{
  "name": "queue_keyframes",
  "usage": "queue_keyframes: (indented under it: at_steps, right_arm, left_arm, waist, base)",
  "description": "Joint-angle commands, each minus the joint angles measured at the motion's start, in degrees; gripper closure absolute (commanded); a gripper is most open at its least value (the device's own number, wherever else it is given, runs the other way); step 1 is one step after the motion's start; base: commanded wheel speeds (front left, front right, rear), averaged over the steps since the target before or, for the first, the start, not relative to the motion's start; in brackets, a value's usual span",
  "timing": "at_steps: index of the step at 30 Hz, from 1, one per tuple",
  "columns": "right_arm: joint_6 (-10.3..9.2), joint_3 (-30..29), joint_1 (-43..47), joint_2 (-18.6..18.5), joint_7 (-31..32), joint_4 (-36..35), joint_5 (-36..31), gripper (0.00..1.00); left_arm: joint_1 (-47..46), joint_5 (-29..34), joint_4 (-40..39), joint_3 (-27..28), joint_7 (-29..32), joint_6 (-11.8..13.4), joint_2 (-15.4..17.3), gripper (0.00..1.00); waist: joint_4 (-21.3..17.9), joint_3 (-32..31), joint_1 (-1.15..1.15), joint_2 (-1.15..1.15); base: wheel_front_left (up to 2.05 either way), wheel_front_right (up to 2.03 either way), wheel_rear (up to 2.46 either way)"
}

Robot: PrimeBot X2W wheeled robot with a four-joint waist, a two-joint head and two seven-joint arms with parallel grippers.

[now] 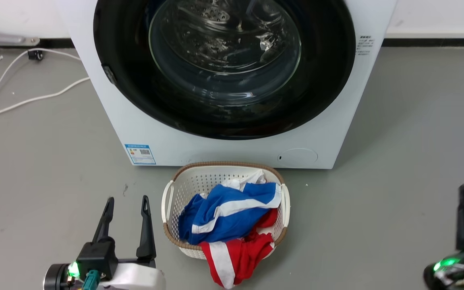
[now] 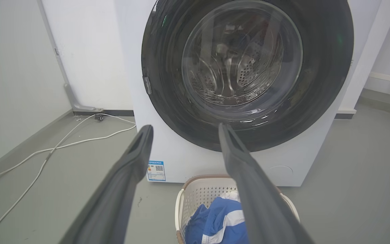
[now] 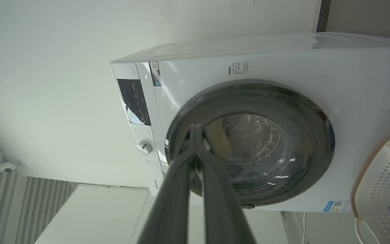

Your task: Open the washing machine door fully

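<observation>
Glossy black-rimmed round washing machine door (image 1: 224, 121) with a clear glass bowl sits flush on the white boxy washing machine (image 1: 224, 151); opening has not begun. Your left gripper (image 1: 127, 199) hangs low, fingers spread and empty. Your right gripper (image 3: 195, 130) has its fingers pressed together, holding nothing. Next, by my judgement, you need to catch the small grey tab (image 1: 109, 74) on the door's left rim.

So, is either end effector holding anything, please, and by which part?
Nothing is held. The left end effector is open and empty; the right end effector is shut on nothing. Neither touches the washing machine door.
</observation>
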Motion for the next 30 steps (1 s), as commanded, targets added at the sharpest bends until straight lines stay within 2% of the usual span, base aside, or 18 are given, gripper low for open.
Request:
queue_keyframes:
  at_steps: [1,9,14,17,18,21,30]
  right_arm:
    - [0.15,-0.49,-1.25,-0.37,0.3,0.29,0.24,1.0]
    - [0.15,-8.68,-15.51,-5.02,2.64,7.79,0.38,1.0]
    - [0.15,-10.69,-25.14,-8.85,4.97,12.6,-0.23,1.0]
    - [0.15,-10.67,-30.91,-11.51,6.38,15.92,-0.89,1.0]
    - [0.15,-10.15,-36.67,-14.5,7.6,19.22,-1.91,1.0]
    - [0.15,-9.23,-42.41,-17.36,8.88,22.29,-2.97,1.0]
    - [0.15,-2.38,-56.9,-22.42,12.7,30.71,-7.82,1.0]
  left_arm:
    - [-0.68,0.35,-0.16,0.05,-0.16,0.04,0.0,0.0]
    - [-3.45,1.13,-0.78,-0.58,-0.16,0.47,-0.01,0.0]
    - [-5.71,1.45,-1.4,-1.25,-0.16,0.43,-0.01,0.0]
    - [-7.52,1.24,-1.69,-1.68,-0.16,0.09,-0.01,0.0]
    - [-9.58,1.07,-1.99,-2.04,-0.16,-0.31,-0.01,0.0]
    - [-11.4,1.08,-2.58,-2.15,-0.16,-0.33,-0.01,0.0]
    - [-14.04,1.01,-3.2,-2.88,-0.16,-0.36,-0.01,0.0]
  waist:
    - [0.26,0.62,0.0,0.0]
    - [1.44,5.43,0.0,0.0]
    - [1.97,9.67,0.0,0.0]
    - [2.49,12.48,0.0,0.0]
    - [3.33,15.17,0.0,0.0]
    - [4.06,17.82,0.0,0.0]
    - [5.26,23.2,0.0,0.0]
  base:
    - [0.0,0.0,0.0]
    - [0.0,0.0,0.0]
    - [0.0,0.0,0.0]
    - [0.0,0.0,0.0]
    - [0.0,0.0,0.0]
    - [0.0,0.0,0.0]
    - [0.0,0.0,0.0]
